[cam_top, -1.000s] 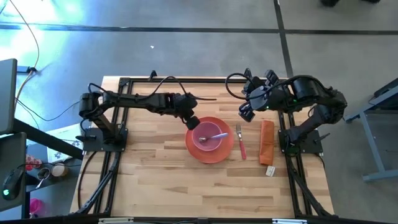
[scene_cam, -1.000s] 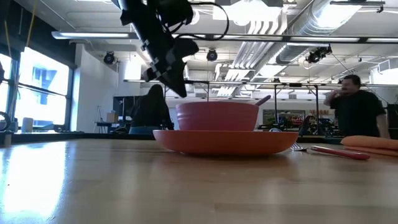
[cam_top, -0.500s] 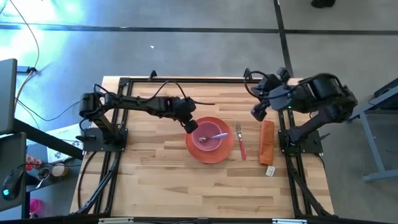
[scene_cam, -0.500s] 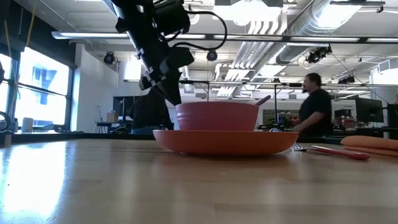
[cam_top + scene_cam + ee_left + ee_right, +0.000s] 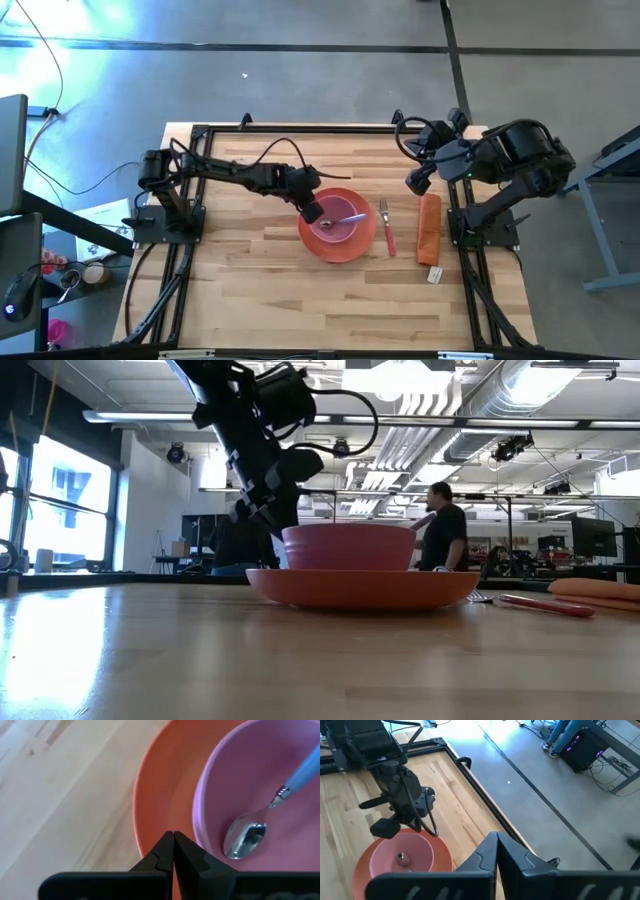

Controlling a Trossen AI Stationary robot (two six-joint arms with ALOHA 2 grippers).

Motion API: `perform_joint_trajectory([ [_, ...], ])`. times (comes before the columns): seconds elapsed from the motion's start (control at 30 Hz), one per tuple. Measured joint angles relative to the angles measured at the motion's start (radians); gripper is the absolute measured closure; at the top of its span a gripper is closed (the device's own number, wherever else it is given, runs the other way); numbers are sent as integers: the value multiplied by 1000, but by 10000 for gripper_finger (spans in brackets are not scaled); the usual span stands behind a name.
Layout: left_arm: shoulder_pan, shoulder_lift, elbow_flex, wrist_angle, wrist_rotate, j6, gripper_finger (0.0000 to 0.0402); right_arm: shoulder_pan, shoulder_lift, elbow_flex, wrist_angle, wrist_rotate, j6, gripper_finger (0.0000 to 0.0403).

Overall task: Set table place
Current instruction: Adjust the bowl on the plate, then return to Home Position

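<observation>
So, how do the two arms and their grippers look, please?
Both arms are dark, almost black, with jointed links and loose black cables looping along them. The left gripper and the right gripper each have two dark, wedge-shaped fingers. The right arm's shoulder housing is rounded and bulky.

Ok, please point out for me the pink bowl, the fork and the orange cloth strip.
pink bowl [image 5: 338,221], high view, on its inside floor beside the spoon.
fork [image 5: 387,236], high view, on its pink handle.
orange cloth strip [image 5: 429,229], high view, on the middle of the folded strip.
</observation>
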Motion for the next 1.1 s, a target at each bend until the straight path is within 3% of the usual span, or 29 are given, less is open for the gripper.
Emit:
perform_joint_trajectory([
  [0.7, -35, 0, 0, 63, 16, -64, 401, -2, -2, 0, 0, 8, -18, 403],
  [0.83, -36, -7, 0, -5, -8, -66, 401, -2, -14, 0, 0, 9, -44, 403],
  [0.97, -36, -103, 0, -73, -30, -52, 401, 13, -82, -22, 6, 13, -52, 403],
  [1.1, -46, -244, -6, -55, -107, 15, 401, 67, -242, -232, 3, 80, 64, 403],
])
